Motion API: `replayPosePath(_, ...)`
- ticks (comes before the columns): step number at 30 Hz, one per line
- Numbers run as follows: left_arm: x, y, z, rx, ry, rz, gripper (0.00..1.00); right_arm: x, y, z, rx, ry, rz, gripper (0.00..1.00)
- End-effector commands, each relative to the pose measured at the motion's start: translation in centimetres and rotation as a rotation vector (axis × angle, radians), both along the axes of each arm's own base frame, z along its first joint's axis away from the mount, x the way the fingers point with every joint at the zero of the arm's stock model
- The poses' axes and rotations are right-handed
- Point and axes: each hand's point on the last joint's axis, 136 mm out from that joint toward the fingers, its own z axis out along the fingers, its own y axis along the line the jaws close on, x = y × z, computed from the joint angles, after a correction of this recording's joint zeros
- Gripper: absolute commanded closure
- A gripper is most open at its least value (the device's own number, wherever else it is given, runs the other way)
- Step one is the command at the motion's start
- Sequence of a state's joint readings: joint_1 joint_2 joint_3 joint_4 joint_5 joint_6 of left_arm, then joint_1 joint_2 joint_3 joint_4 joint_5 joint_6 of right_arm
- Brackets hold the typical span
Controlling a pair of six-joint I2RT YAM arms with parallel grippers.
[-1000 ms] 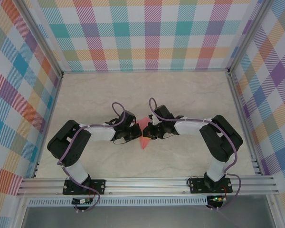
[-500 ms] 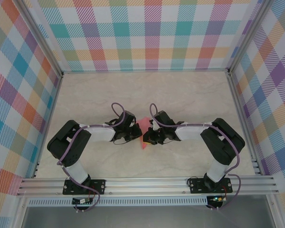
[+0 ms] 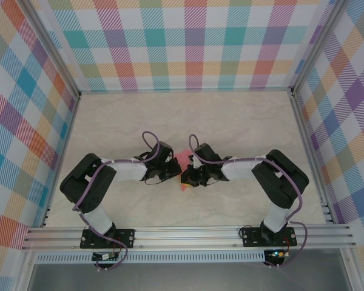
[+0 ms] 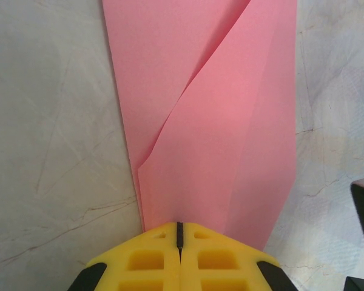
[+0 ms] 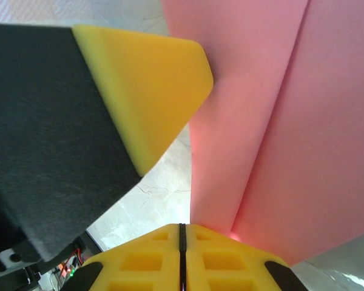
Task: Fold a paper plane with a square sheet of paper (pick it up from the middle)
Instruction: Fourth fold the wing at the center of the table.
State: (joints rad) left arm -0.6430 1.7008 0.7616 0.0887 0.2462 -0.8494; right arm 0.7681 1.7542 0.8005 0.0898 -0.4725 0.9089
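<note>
marbled table [image 3: 230, 121], pink paper [image 4: 218, 121], plaid walls [image 3: 194, 42]

The pale marbled table [image 3: 200, 115] carries a folded salmon-pink paper [image 3: 183, 183], lying creased midway between its side edges, nearer the near edge.

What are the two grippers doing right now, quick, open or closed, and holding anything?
The left gripper is closed, holding nothing, pressing down on the folded pink paper.
The right gripper is closed, holding nothing, sliding along the same paper.
</note>
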Motion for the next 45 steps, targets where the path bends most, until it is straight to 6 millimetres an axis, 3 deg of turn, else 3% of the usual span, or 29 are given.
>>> replayPosePath(1,-1.8,2.0,-2.6,0.078,0.092,0.028,1.0,-1.0,-0.4,-1.3,-0.026,0.033,0.016,0.91)
replayPosePath(12,-1.8,2.0,-2.7,0.08,0.093,0.024,1.0,-1.4,-1.6,-2.5,-0.112,0.04,0.017,0.91)
replayPosePath(20,-1.9,1.9,-2.6,0.074,0.094,0.013,1.0,-0.6,-1.0,1.1,-0.057,-0.048,0.029,0.9)
replayPosePath(26,-1.8,1.3,-2.2,0.066,0.071,-0.037,1.0,2.1,-3.5,2.1,-0.194,-0.164,-0.023,0.83)
replayPosePath(30,-1.7,0.7,-1.6,0.069,0.039,-0.105,1.0,5.2,-4.8,2.2,-0.233,-0.203,-0.074,0.76)
replayPosePath(36,-1.9,0.3,-1.0,0.102,-0.004,-0.221,1.0,9.6,-4.4,1.9,-0.256,-0.229,-0.083,0.71)
replayPosePath(40,-1.9,0.2,-0.7,0.114,-0.02,-0.253,1.0,10.6,-3.6,0.3,-0.265,-0.19,-0.057,0.71)
replayPosePath(45,-1.9,0.2,-0.7,0.114,-0.022,-0.249,1.0,9.6,-3.7,-1.5,-0.274,-0.118,-0.04,0.72)
